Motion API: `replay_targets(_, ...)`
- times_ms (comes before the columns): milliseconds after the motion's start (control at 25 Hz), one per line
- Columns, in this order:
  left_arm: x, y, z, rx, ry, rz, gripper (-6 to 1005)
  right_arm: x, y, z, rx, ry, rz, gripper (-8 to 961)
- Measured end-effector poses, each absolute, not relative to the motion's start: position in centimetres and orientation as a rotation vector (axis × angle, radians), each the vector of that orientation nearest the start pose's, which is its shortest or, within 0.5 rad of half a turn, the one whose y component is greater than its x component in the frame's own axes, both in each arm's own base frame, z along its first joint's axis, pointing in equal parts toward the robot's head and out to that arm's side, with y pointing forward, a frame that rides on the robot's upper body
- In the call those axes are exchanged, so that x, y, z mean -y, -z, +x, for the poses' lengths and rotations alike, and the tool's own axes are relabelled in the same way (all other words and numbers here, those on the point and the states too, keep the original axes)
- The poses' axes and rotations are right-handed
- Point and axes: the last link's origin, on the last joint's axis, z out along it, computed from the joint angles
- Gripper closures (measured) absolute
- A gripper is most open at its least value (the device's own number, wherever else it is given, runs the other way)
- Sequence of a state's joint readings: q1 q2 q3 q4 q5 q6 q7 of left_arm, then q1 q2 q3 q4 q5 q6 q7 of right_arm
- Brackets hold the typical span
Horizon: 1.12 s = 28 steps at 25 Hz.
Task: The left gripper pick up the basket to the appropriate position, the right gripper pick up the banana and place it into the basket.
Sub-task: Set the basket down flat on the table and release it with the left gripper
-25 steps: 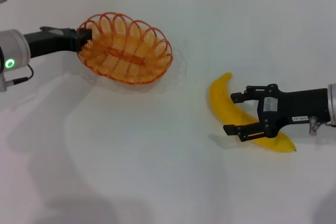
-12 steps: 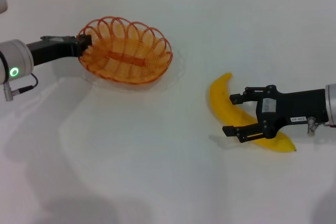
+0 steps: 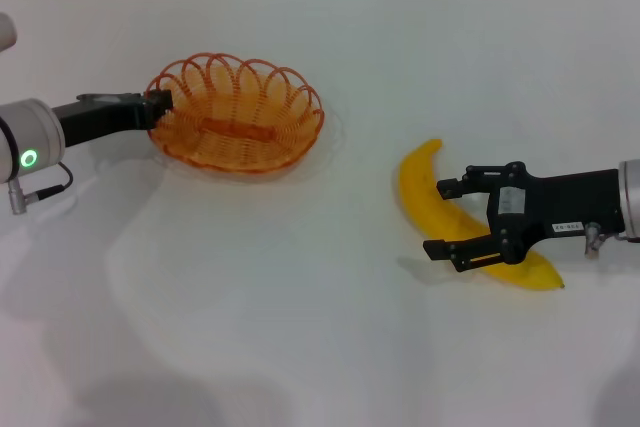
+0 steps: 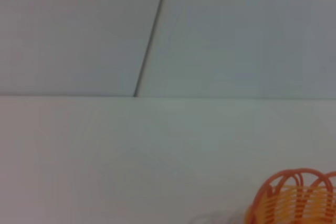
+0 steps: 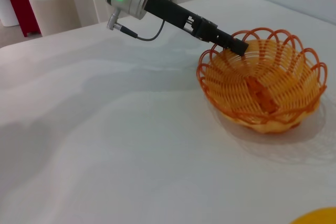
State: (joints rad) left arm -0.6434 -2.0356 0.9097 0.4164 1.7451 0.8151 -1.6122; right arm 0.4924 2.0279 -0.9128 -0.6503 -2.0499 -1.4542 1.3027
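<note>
My left gripper (image 3: 160, 102), arm stretched level, clenches the rim of the shallow orange wire basket (image 3: 237, 114). Right of the basket, my right gripper (image 3: 448, 217) reaches in level, fingers spread around the curved yellow banana (image 3: 425, 192) on the white desk (image 3: 300, 297).

A broad white table (image 3: 300, 327) fills the space, softly shadowed. Behind it runs a pale panelled wall (image 4: 236, 30) with dark seams. Farther off stands a beige container (image 5: 52, 9) beside something red (image 5: 18, 1).

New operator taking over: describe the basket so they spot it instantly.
On the white table, look to the robot's left side, far from the banana. The basket sits there, the left hand at its rim: the only orange wire object, oval, with a looped scalloped edge.
</note>
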Motion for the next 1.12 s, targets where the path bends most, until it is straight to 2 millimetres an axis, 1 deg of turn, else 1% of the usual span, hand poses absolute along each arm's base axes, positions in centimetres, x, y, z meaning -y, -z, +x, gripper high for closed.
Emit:
replay_targets(720,-40.56,1.94,-29.74,1.087,0.457,-2.175,803,-31.85,1.44,29.02,-0.491,-0.335,-2.875,66)
replay_targets(1080,-40.58,1.91,-29.69,1.048,0.447,-2.19,789,-31.8,1.44,28.98,-0.493,-0.338,-2.878,66)
replay_targets(1120,-40.57,1.92,-29.67,1.045,0.446,-2.193,755,-31.8,1.44,28.98,-0.493,-0.338,-2.878,66)
